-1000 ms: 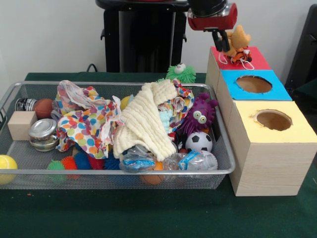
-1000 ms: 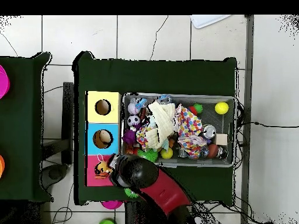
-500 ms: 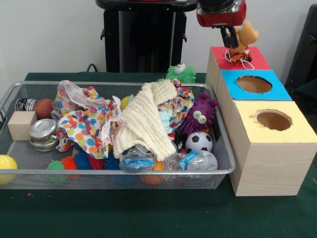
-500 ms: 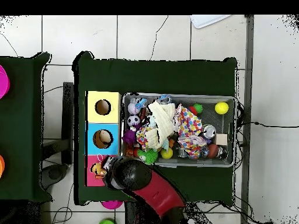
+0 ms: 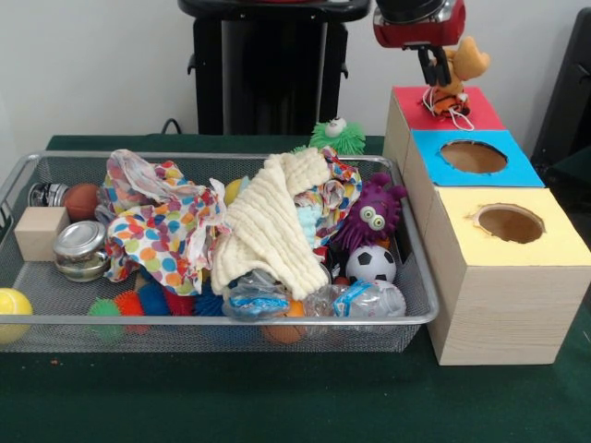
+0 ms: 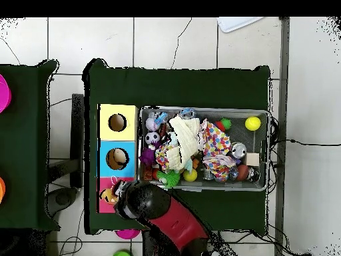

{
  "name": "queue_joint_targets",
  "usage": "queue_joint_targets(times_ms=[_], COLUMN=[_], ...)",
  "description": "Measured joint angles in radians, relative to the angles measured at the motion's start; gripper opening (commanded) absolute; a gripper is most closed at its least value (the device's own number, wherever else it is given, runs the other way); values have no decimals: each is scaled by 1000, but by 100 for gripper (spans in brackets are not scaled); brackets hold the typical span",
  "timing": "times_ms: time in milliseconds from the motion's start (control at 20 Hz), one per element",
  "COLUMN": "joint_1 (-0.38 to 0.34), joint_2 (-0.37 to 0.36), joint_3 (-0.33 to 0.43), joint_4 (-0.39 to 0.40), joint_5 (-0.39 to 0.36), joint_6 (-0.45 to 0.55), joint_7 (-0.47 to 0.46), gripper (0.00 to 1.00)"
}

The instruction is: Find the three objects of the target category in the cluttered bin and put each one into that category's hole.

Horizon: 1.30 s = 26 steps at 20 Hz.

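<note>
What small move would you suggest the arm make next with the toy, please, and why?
Probably keep hold and lower it into the hole: the gripper holds the orange stuffed toy right over the red box, its cords already lying on the top, though the hole there is hidden from view.

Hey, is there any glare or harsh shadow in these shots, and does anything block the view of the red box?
Front view: soft, even light, no harsh shadows, with small highlights on the metal tin and the crumpled plastic bottle. Overhead view: the arm covers much of the red box, so the gripper and the orange plush toy show better from the front.
</note>
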Motion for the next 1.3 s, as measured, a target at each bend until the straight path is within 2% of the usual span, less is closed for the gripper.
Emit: queue_joint_targets(times_ms=[300,650,700,1300], joint_1=[-8,-75,-95,-130], joint_2=[2,39,55,124], joint_3=[28,129,153,199], joint_4=[29,59,69,83], joint_5=[13,19,20,-35], joint_6=[-7,-118,-156,-272], joint_7=[0,0,0,0], gripper=[0,0,0,0])
